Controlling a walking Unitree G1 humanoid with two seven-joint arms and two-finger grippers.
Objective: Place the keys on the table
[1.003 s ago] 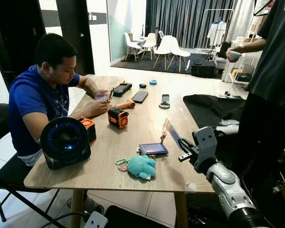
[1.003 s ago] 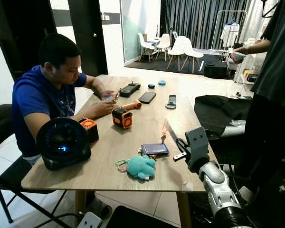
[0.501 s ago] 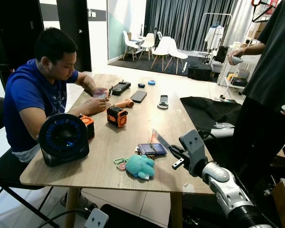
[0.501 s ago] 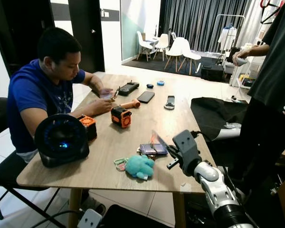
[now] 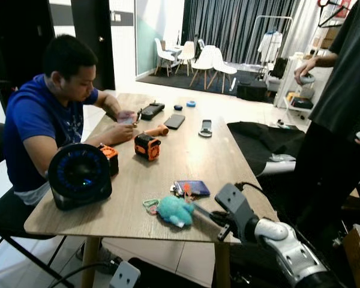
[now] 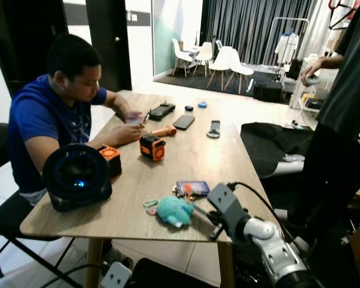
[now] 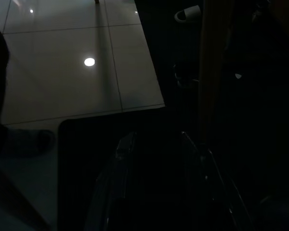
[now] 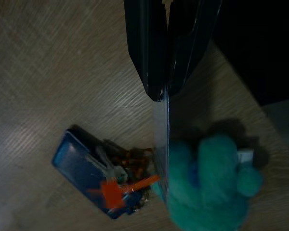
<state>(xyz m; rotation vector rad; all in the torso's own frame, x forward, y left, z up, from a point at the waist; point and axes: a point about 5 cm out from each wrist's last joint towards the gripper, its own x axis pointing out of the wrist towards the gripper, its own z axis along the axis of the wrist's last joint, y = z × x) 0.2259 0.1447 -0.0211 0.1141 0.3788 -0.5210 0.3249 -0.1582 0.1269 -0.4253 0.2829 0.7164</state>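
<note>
Two people share the scene: one in a blue shirt [image 5: 33, 129] sits at the long wooden table [image 5: 186, 153], bent over something small in both hands, and another in dark clothes [image 5: 342, 90] stands by its right side. On the table, largest first, lie a round black fan [image 5: 79, 177], a teal plush toy [image 5: 175, 210] near the front edge, an orange-and-black device and a dark phone. The keys [image 5: 187, 190] rest on a blue card holder [image 5: 195, 187] just behind the plush, with an orange tag on them, but they are still attached to a thin clear strip. The right pincer [image 8: 164, 91] hovers low over the table beside the plush, its two black fingers [image 8: 144, 53] drawn together and holding the thin clear strip, which suggests the release is not yet done. The left arm hangs idle in shadow above the tiled floor [image 7: 62, 62].
</note>
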